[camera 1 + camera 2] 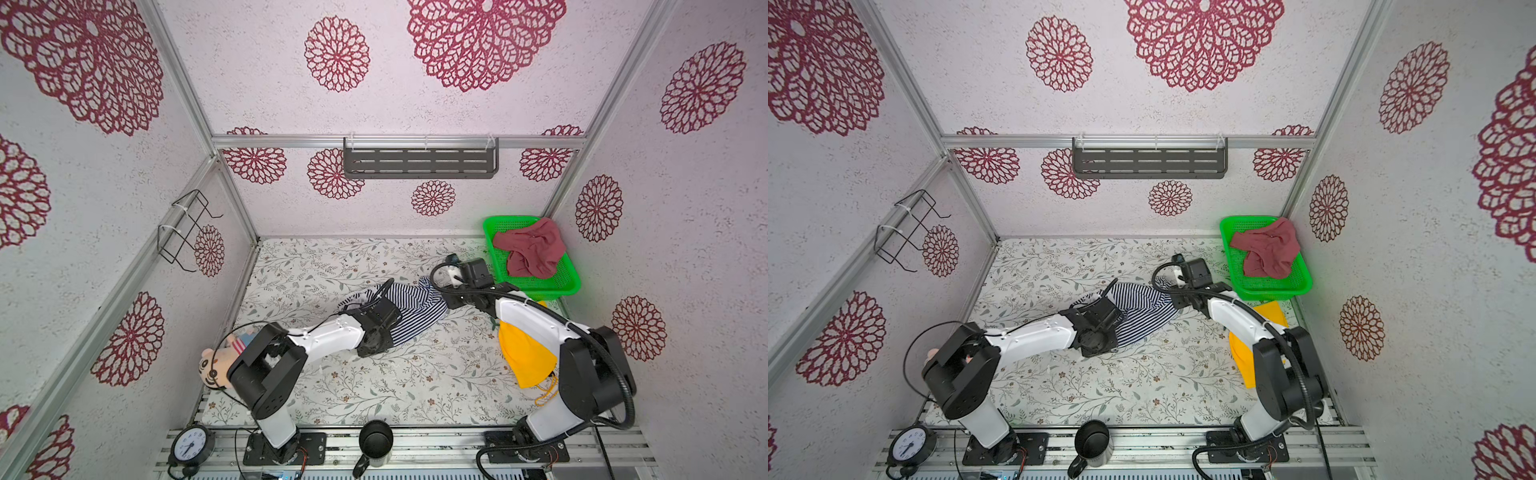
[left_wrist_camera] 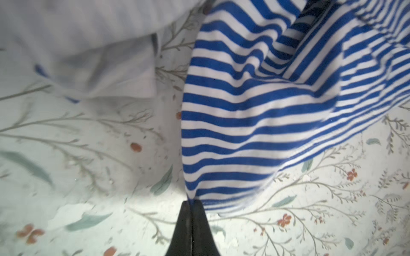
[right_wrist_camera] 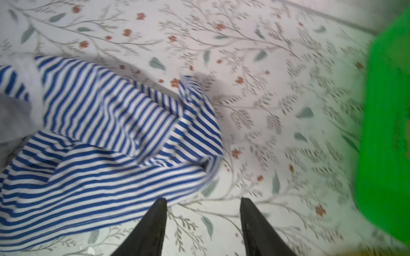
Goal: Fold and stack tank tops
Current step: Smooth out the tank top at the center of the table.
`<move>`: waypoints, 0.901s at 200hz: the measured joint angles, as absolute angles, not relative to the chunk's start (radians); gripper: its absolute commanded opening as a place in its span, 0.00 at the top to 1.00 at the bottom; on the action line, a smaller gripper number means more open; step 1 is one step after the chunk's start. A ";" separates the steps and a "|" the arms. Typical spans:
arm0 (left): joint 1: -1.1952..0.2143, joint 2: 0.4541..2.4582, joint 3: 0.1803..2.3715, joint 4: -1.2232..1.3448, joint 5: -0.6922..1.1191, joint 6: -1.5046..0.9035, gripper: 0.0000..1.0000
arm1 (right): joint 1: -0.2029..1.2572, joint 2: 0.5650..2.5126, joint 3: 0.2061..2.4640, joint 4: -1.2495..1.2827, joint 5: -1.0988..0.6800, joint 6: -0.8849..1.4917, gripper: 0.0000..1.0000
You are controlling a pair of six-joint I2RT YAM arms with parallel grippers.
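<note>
On the tabletop [image 1: 415,374], left hand [image 2: 191,204] pinches one end of the striped tank top [image 2: 255,110], right hand [image 3: 203,199] spread beside the other.

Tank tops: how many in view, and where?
2. The striped tank top lies crumpled on the table, an edge pinched in the shut left end effector; the maroon tank top is bunched in the green basket. Any under it would be hidden.

2 tank tops [image 1: 419,305] [image 1: 532,249], 1 ea: yel cloth [image 1: 525,357], basket [image 1: 552,291], mug [image 1: 376,438], clock [image 1: 191,445], doll [image 1: 214,365]
</note>
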State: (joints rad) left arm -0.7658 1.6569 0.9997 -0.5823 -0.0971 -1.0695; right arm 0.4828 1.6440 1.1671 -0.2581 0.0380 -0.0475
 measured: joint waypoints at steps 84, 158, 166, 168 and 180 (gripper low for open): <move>-0.765 1.519 0.900 -0.616 -0.125 -1.082 1.00 | 0.622 1.955 1.403 -0.385 0.074 -0.224 0.48; -0.715 1.462 0.899 -0.653 -0.148 -1.052 1.00 | 0.528 1.948 1.461 -0.453 0.011 -0.007 1.00; -0.701 1.438 0.899 -0.667 -0.152 -1.042 1.00 | 0.493 1.920 1.461 -0.438 -0.021 0.041 1.00; -0.697 1.431 0.899 -0.671 -0.153 -1.041 1.00 | 0.484 1.913 1.461 -0.434 -0.030 0.052 1.00; -0.674 1.384 0.895 -0.696 -0.162 -1.029 1.00 | 0.424 1.863 1.460 -0.401 -0.084 0.138 1.00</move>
